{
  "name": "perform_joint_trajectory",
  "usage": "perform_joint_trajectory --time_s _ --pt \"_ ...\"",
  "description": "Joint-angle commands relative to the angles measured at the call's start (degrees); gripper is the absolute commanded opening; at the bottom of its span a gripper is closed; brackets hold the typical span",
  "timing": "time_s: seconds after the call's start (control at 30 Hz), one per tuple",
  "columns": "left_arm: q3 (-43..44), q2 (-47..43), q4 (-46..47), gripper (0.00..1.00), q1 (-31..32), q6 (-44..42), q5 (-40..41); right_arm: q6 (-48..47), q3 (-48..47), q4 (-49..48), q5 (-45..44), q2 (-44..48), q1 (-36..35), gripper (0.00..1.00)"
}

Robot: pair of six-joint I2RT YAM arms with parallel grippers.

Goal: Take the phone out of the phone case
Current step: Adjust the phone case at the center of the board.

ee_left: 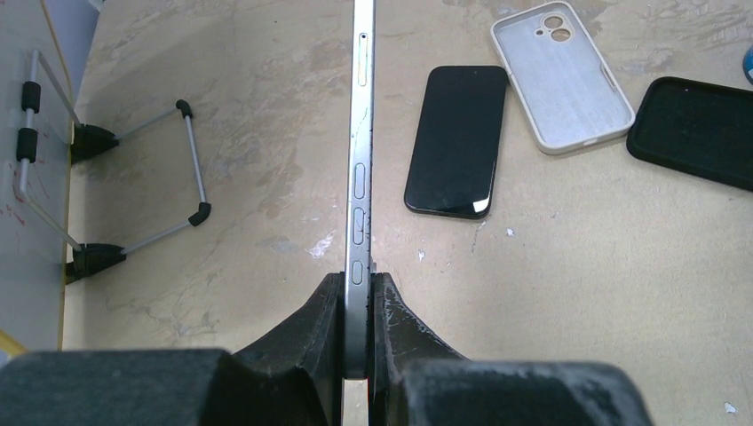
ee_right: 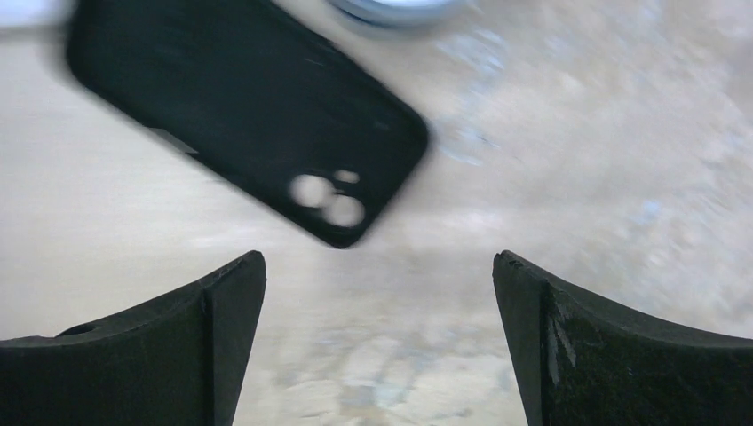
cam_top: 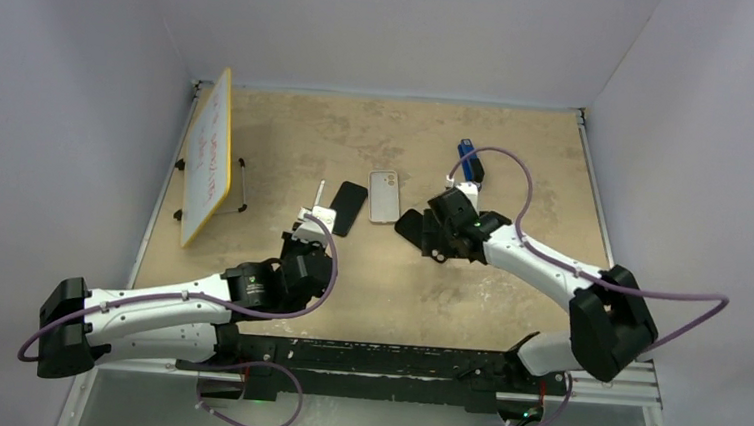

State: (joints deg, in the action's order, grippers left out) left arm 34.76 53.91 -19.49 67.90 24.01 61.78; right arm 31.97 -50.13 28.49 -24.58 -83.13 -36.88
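Slim silver-edged phone (ee_left: pixel 360 133) clamped edge-on in left gripper (ee_left: pixel 360 286); right gripper (ee_right: pixel 377 266) spread wide over empty black case (ee_right: pixel 231 106). Extraction judged done. Next: phone laid flat on worktop (ee_left: pixel 577 293).

Off-task items, as I see them on the feeds. The whiteboard (cam_top: pixel 209 156) stands at the left side of the table (cam_top: pixel 367 303), propped at a tilt on its wire stand (cam_top: pixel 243 185). There is faint red writing on its face, too small for me to read. On the left wrist feed, the stand's metal legs end in black caps (ee_left: pixel 200 214) that sit on the surface. A small blue object (cam_top: pixel 467 151) lies near the back right of the table, well apart from the whiteboard; I cannot tell what it is. The table top is tan and mottled, with pale scuffs (ee_left: pixel 320 246). Plain pale walls (cam_top: pixel 386 23) close in the back and both sides.
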Motion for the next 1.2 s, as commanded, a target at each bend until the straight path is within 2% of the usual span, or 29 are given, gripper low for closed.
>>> perform_joint_trajectory --time_s 0.0,0.13,0.37,0.63,1.17 --pt "-0.13 -1.52 3.42 0.00 -0.24 0.47 1.86 -1.89 0.03 -14.30 14.25 4.81 -0.57 0.99" --pt "-0.22 -1.72 3.50 0.00 -0.23 0.34 1.86 -0.99 -1.06 -24.36 22.91 2.79 -0.56 0.99" --pt "-0.89 -3.79 3.47 0.00 -0.23 0.69 1.70 1.48 -8.11 -31.42 29.16 -8.38 -0.56 0.99" --pt "-1.10 -3.89 3.58 0.00 -0.22 0.60 1.42 2.31 -12.75 -32.08 32.18 -17.31 -0.97 0.99" --pt "-1.45 -4.25 4.20 0.00 -0.22 0.25 0.96 1.09 -10.76 -29.39 29.14 -17.96 -1.35 0.99"
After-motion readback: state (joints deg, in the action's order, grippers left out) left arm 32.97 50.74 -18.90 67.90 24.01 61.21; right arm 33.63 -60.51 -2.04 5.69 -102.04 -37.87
